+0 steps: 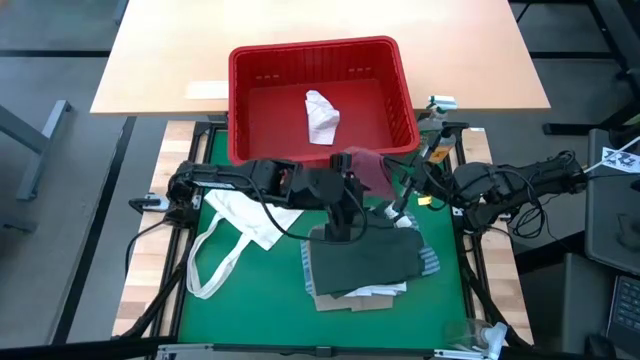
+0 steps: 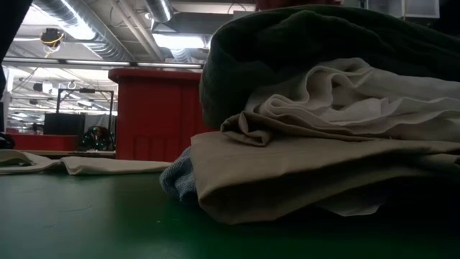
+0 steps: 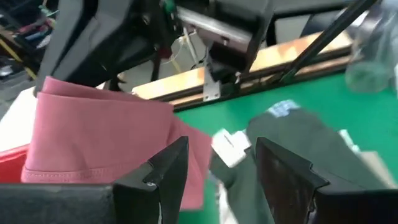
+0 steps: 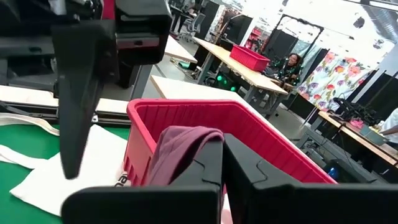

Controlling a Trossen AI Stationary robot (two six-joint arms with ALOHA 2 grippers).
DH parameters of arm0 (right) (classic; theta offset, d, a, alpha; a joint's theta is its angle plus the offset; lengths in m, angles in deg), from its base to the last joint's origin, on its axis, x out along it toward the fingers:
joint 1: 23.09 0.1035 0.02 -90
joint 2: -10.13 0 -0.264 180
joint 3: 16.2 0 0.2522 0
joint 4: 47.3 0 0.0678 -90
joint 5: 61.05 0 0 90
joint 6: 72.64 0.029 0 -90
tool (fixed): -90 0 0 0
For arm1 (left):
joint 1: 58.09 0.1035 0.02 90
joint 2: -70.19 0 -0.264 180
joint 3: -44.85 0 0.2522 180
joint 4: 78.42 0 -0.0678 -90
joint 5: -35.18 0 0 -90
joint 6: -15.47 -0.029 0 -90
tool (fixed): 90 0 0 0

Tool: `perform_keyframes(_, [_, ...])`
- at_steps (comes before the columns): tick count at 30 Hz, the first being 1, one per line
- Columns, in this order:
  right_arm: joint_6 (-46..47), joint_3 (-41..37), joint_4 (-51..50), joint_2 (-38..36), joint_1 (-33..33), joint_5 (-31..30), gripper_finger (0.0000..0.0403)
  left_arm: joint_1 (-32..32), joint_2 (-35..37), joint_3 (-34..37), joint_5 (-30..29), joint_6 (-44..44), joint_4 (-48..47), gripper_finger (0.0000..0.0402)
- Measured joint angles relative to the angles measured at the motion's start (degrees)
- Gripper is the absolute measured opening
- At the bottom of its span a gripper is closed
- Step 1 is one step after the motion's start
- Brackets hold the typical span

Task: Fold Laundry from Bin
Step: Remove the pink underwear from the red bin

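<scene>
Folded stack (image 1: 362, 262) sits centre frame on the counter; right claw (image 4: 222, 163) is clamped on a maroon piece (image 4: 179, 146) by the bin (image 1: 322, 95) up top. Left claw (image 3: 217, 168) gapes empty beside it, so the cloth could sag, snag the rim, or mess up the stack.

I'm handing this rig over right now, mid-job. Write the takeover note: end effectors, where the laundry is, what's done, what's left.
Right end effector: shut on the maroon piece, held up at the red bin's front rim.
Left end effector: open, empty, above the folded stack.
Stack on the green mat: dark green-grey top uppermost, white and tan garments under it.
Bin holds one small white piece.
White tote bag lies beside the stack.
Left: fold the maroon piece, then the white piece.
</scene>
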Motion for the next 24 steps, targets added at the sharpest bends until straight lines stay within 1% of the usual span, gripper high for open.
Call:
perform_keyframes(5, [0.04, 0.0, -0.05, 0.0, 0.07, 0.4, 0.0005, -1.1, -0.5, 0.0, -4.58, -1.65, -1.0, 0.0181])
perform_keyframes(9, [0.45, 0.0, -0.15, 0.0, 0.07, 2.86, 0.0005, -2.15, -0.13, 0.0, -8.41, -1.65, -3.61, 0.0181])
perform_keyframes(13, [3.82, -0.01, -0.43, 0.0, 0.07, 7.12, 0.0005, -3.5, 0.84, -0.06, -13.45, -1.58, -5.67, 0.0181])
perform_keyframes(16, [5.61, 0.0, -0.63, 0.0, 0.09, 11.72, 0.0005, -4.79, 0.71, -0.07, -18.63, -1.56, -7.53, 0.0181])
perform_keyframes(19, [7.63, -0.04, -0.67, -0.45, 1.08, 15.13, 0.0005, -6.26, 0.62, -0.04, -25.71, -1.49, -9.29, 0.0181])
perform_keyframes(22, [7.73, -0.04, 0.03, -0.79, 2.81, 14.69, 0.0005, -7.85, 0.69, -0.04, -32.93, -1.45, -10.12, 0.0181])
perform_keyframes(24, [7.69, -0.04, -0.13, -0.95, 4.24, 13.9, 0.0005, -8.88, 0.65, -0.04, -36.2, -1.27, -10.15, 0.0181])
